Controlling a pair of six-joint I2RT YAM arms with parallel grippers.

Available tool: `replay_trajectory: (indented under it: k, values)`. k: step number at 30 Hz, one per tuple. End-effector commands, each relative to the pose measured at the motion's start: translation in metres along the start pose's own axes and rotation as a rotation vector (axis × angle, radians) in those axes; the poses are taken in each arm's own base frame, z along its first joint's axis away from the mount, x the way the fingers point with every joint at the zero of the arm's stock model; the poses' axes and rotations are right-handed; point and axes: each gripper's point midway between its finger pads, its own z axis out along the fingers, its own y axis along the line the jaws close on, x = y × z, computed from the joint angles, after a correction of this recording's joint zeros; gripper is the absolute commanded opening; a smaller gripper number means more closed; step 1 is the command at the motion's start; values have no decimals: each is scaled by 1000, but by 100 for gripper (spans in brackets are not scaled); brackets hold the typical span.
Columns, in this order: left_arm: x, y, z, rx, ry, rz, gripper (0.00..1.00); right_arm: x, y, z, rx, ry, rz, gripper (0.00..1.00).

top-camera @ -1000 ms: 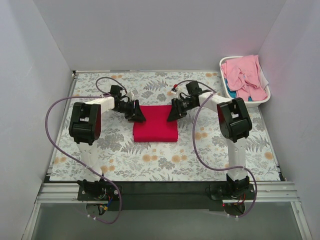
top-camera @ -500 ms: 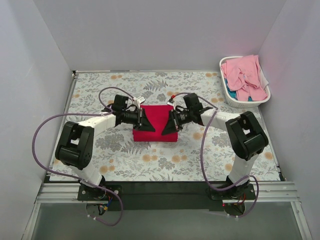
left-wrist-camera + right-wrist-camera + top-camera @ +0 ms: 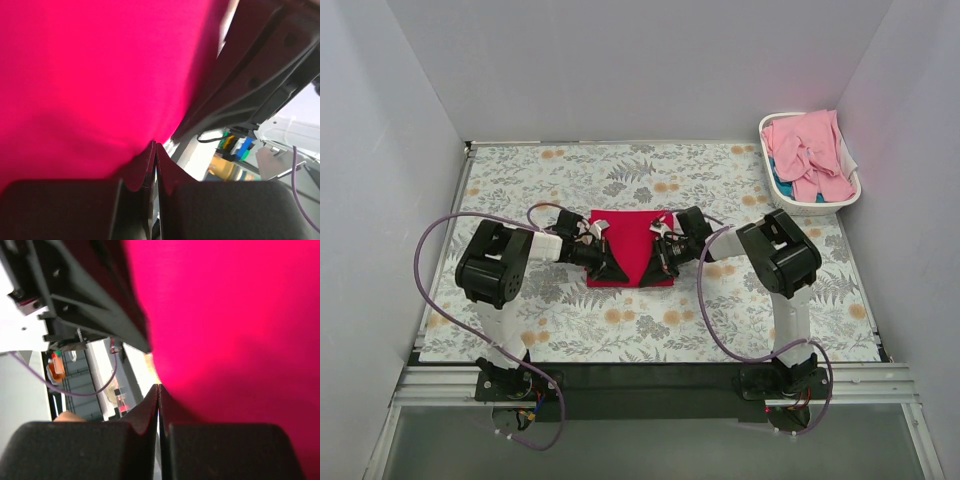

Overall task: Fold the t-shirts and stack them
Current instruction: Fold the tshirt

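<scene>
Red t-shirt (image 3: 631, 236) lies folded in a rectangle at the middle of the flower-print desk (image 3: 520, 170). My left jaws and right jaws are both shut tight, with the tips close together near the middle of its near edge, left on the left and right on the right. Can't tell if any cloth is pinched between them. Pink t-shirts (image 3: 807, 150) sit heaped in the white basket (image 3: 848, 198) at the far right corner.

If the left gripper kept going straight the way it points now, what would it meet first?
Unclear. The right gripper points back at it over the red t-shirt, but relative height is unclear, so I can't tell whether it would meet that gripper or the cloth and table first.
</scene>
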Motion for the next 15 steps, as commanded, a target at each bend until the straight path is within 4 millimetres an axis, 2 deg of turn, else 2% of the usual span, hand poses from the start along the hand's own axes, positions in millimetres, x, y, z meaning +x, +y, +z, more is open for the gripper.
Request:
replay_trajectory:
  k: [1, 4, 5, 8, 11, 15]
  values:
    - [11, 33, 3, -100, -4, -22, 0, 1, -28, 2, 50, -25, 17, 1]
    - [13, 62, 3, -184, -1, -63, 0, 13, -56, 1, 97, -24, 84, 1]
    - [11, 71, 1, -208, 0, -53, 0, 16, -59, -1, 103, -24, 92, 1]
    - [11, 76, -7, -172, 23, -69, 0, 20, -62, -11, 115, -43, 89, 1]
    - [22, 52, -12, -43, 68, -6, 0, 20, -54, -18, 110, -60, 53, 1]
    - [29, 22, -27, 47, 59, 101, 6, 14, -30, -27, 73, -61, -38, 1]
